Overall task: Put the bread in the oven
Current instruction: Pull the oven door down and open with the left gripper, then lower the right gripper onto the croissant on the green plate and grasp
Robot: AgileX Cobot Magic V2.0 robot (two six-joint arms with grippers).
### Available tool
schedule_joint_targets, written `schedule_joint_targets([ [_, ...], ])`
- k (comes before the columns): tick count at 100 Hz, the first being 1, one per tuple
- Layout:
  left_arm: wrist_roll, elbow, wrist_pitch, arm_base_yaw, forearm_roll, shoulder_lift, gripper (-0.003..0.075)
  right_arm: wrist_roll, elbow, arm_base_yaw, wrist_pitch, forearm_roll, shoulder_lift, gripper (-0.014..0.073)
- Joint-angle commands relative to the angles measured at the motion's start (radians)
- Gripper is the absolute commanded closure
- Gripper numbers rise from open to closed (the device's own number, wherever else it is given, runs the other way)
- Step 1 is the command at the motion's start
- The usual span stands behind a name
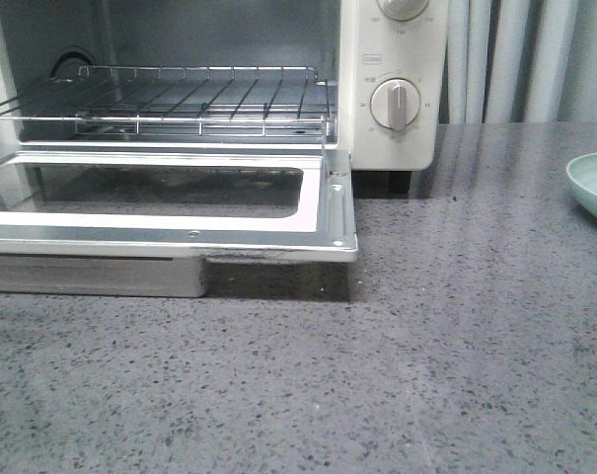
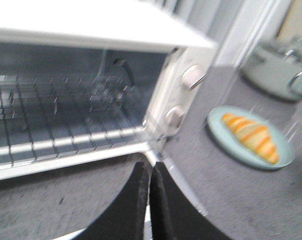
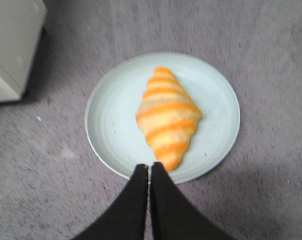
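— Grey speckled counter runs right across the front view, doesn't it? What stands on it?

— Yes. At the back left sits the oven, cream-white, with two round dials one above the other. Its door is folded down flat, glass window facing up, and the wire rack inside is bare.

— And the bread?

— Not in the oven. It lies on a pale green plate, roughly in the middle, orange with cream stripes and tapered ends. In the front view only the plate's edge shows at the far right, well apart from the oven.

— Where is the right gripper?

— Above the plate's near rim, its black fingers pressed together with nothing between them. Their tips lie just beside one tapered end of the bread; I cannot tell whether they touch it.

— And the left gripper?

— Also pinched closed and empty, in front of the open oven near the door's corner. That view is blurred, but it shows the rack, both dials, and the bread on its plate off beside the oven.
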Motion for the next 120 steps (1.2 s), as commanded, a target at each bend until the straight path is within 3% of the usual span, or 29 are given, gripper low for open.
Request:
schedule_joint_targets([
  [1, 0.000, -0.025, -0.055, -0.015, 0.007, -0.059, 0.0741, -0.013, -0.034, 0.004, -0.013, -0.027, 0.076, 0.0480],
  [10, 0.000, -0.025, -0.055, -0.015, 0.019, -0.097, 0.0741, -0.013, -0.034, 0.004, 0.007, -0.027, 0.171, 0.0290],
  [17, 0.002, -0.025, -0.051, -0.015, 0.024, -0.107, 0.0741, -0.013, -0.034, 0.004, -0.003, -0.049, 0.251, 0.0202],
  [58, 0.015, -0.025, -0.007, -0.015, 0.027, -0.110, 0.0741, -0.013, -0.034, 0.004, -0.150, -0.159, 0.600, 0.0195],
  [69, 0.015, -0.025, -0.007, -0.015, 0.027, -0.110, 0.0741, -0.013, -0.034, 0.004, -0.166, -0.159, 0.639, 0.0241],
  [88, 0.015, -0.025, -0.007, -0.015, 0.027, -0.110, 0.0741, -0.013, -0.034, 0.004, -0.174, -0.159, 0.695, 0.0410],
  [95, 0.015, -0.025, -0.007, -0.015, 0.027, -0.110, 0.0741, -0.013, -0.034, 0.004, -0.172, -0.159, 0.721, 0.0498],
  [103, 0.015, -0.025, -0.007, -0.015, 0.027, -0.110, 0.0741, -0.013, -0.034, 0.004, -0.168, -0.159, 0.736, 0.0669],
  [120, 0.015, -0.025, -0.007, -0.015, 0.025, -0.122, 0.0741, -0.013, -0.062, 0.013, -0.111, -0.159, 0.693, 0.0664],
])
